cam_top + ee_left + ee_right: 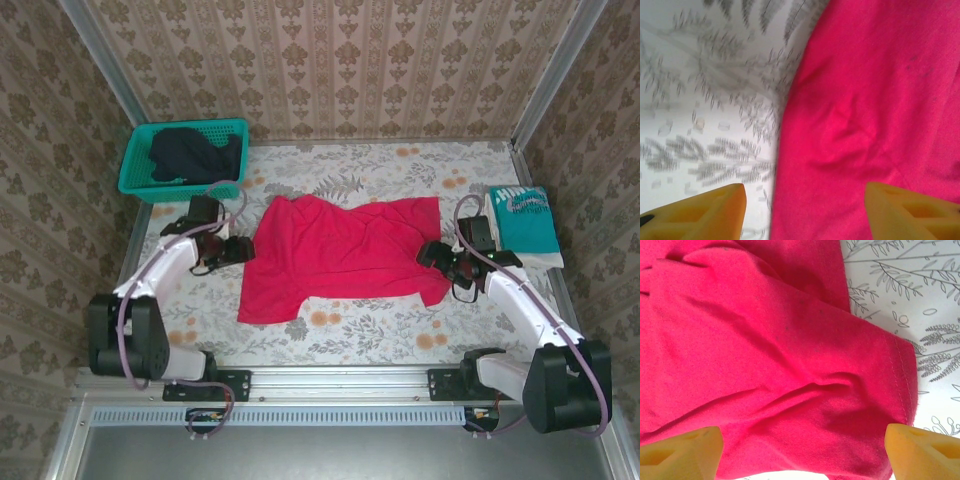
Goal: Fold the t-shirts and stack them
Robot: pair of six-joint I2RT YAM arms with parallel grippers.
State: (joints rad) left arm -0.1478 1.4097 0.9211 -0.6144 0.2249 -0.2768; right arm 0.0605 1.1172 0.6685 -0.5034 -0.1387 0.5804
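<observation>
The red-pink t-shirt (340,255) lies spread but rumpled, long axis left-right, one corner trailing nearward, right of and nearer than the teal basket (180,188), left gripper (238,250) and right gripper (432,255) at its ends, fingers apart.

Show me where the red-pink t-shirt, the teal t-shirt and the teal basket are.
red-pink t-shirt (340,250): top external view, middle of its body.
teal t-shirt (530,230): top external view, middle of the cloth.
teal basket (150,189): top external view, its front wall.
</observation>
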